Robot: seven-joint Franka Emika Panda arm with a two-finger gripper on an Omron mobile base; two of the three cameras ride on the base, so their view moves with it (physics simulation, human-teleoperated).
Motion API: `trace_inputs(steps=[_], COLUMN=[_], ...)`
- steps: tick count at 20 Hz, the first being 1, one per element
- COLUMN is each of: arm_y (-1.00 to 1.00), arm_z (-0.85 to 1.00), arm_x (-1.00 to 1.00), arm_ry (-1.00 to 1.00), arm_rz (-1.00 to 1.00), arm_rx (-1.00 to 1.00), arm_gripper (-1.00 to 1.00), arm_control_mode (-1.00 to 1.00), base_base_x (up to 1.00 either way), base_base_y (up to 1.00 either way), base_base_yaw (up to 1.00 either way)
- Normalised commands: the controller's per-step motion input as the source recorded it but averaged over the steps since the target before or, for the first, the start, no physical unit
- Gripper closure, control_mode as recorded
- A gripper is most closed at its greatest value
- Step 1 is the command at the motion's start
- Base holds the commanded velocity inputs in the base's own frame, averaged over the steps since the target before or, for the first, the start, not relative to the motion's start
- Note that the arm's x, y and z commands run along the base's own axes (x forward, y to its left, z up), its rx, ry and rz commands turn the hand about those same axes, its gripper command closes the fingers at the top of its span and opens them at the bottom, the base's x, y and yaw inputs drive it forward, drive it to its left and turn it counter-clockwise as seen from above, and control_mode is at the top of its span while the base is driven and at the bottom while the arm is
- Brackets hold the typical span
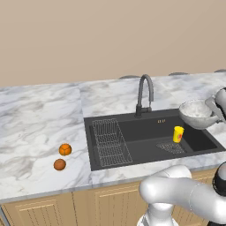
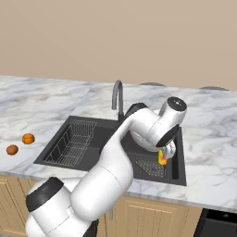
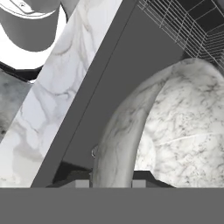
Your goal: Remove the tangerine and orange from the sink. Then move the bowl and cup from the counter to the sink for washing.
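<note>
Looking down from the left base view, we see the bowl (image 1: 196, 113) held up in the air above the right rear part of the sink (image 1: 132, 134), its rim tilted a little toward us, with the white arm reaching in from the right edge. In the hand view the pincer (image 3: 111, 181) is clamped on the bowl's rim (image 3: 118, 135): the marbled wall runs straight down between the two dark tips, and the speckled inside of the bowl spreads off to the right.

Below the bowl, the cup (image 1: 178, 134) stands upright on the floor of the sink, just beside the drain grate (image 1: 170, 147). From the right base view we catch only a sliver of the cup (image 2: 162, 157) under the arm's wrist.

A wire rack (image 1: 110, 142) lies in the left part of the basin, and the faucet (image 1: 144, 95) rises from the rear edge, near the middle.

On the counter (image 1: 39, 128), well to the left of the sink, two fruits lie near each other but apart: the brighter one (image 1: 65, 149) farther back, the darker one (image 1: 59, 164) nearer the front edge. We cannot tell which is the tangerine and which the orange.
</note>
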Motion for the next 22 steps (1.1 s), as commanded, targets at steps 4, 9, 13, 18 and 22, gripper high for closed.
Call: trace_inputs(steps=[4, 9, 13, 18, 22], arm_y=[0.25, 0.24, 0.25, 0.26, 0.25], arm_z=[-0.02, -0.04, -0.1, -0.1, -0.08], arm_x=[-0.04, 0.0, 0.0, 0.0, 0.0], arm_ry=[0.06, 0.04, 0.03, 0.0, 0.0], arm_rz=[0.04, 0.03, 0.03, 0.03, 0.05], arm_rx=[0.07, 0.1, 0.1, 0.06, 0.01], arm_gripper=[1.0, 1.0, 1.0, 1.0, 1.0], arm_control_mode=[-1.0, -1.0, -1.0, -1.0, -1.0], base_base_x=[0.0, 0.0, 0.0, 0.0, 0.0], base_base_y=[0.0, 0.0, 0.0, 0.0, 0.0], base_base_yaw=[0.0, 0.0, 0.0, 0.0, 0.0])
